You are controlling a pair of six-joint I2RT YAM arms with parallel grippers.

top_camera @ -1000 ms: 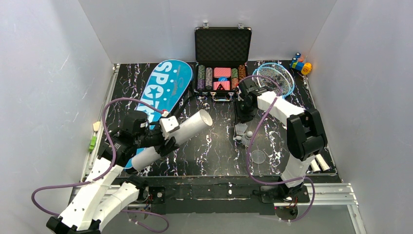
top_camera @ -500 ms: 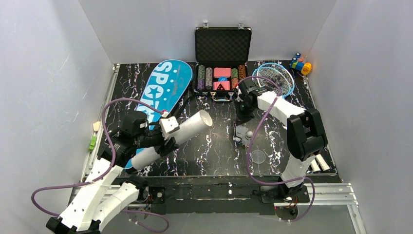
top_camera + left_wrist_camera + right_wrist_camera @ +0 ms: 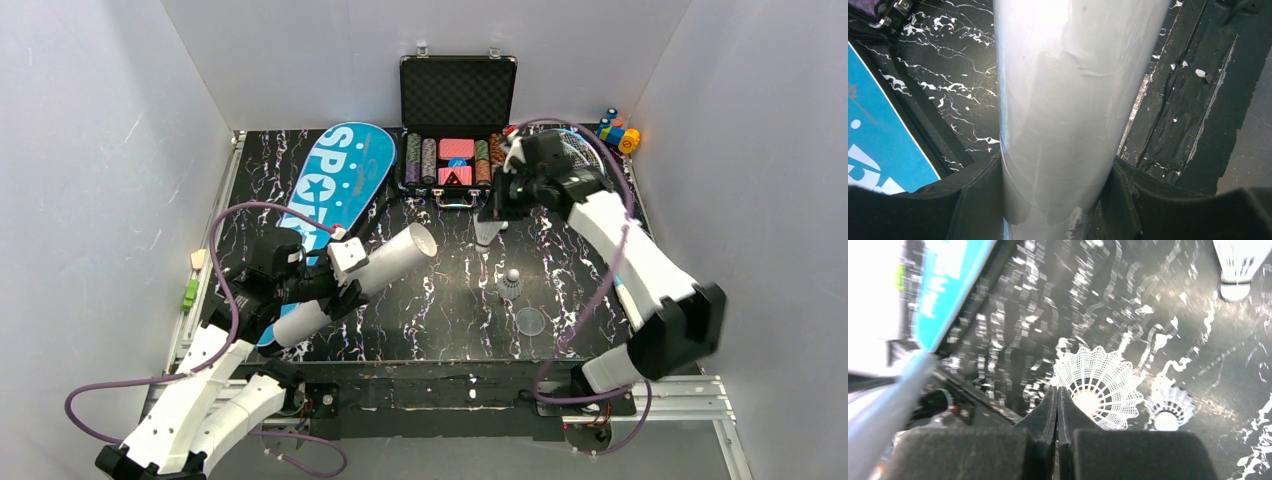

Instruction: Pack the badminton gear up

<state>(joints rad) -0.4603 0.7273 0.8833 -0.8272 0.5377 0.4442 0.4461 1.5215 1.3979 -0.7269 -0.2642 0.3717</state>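
Observation:
My left gripper (image 3: 345, 275) is shut on the long white tube (image 3: 385, 265) and holds it slanted above the table; in the left wrist view the tube (image 3: 1073, 75) fills the space between the jaws of the left gripper (image 3: 1055, 175). My right gripper (image 3: 492, 215) is raised in front of the poker case, shut on the mesh rim of a white shuttlecock (image 3: 1100, 387), which hangs below the gripper (image 3: 1057, 390). Two more shuttlecocks are on the table. The blue "SPORT" bag (image 3: 335, 180) lies at the far left. The light-blue rackets (image 3: 583, 152) are mostly hidden behind the right arm.
An open black poker-chip case (image 3: 457, 100) stands at the back centre. Colourful toy blocks (image 3: 617, 132) sit in the far right corner. A clear round lid (image 3: 530, 321) lies near the front. Small green and yellow pieces (image 3: 192, 285) lie on the left rail.
My right arm has risen from the table and swung toward the back, carrying one shuttlecock up; two shuttlecocks stay on the table. The left arm and tube have not moved.

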